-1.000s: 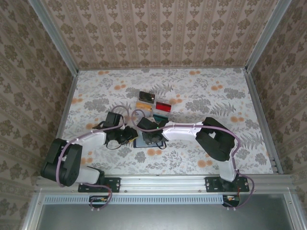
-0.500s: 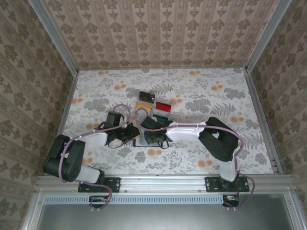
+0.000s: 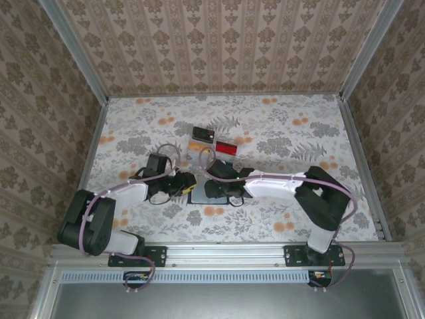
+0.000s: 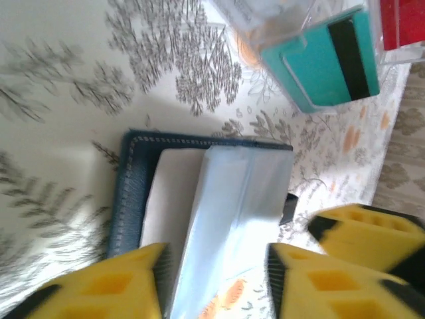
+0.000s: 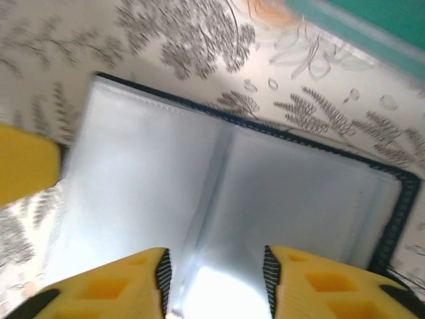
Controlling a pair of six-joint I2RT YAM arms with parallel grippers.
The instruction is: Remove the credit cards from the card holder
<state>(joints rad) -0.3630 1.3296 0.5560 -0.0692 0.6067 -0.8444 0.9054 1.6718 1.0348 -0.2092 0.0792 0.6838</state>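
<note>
The left gripper (image 4: pixel 212 282), fingers apart, has edged in over the open card holder (image 4: pixel 129 193) on the tabletop (image 3: pixel 279 133), straddling a pale pocket leaf, while the right gripper (image 5: pixel 214 282), also apart, hovers above, and all four cards are already out.

The card holder (image 5: pixel 153 166) lies on the desk (image 3: pixel 285 126), and the credit cards (image 3: pixel 226 149) lie clustered just behind it.

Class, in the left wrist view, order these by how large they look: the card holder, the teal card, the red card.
1. Card holder, largest, though the jaws hide its lower part.
2. Teal card.
3. Red card, smallest as seen; the frame edge cuts it off, so its full size is unsure.
</note>
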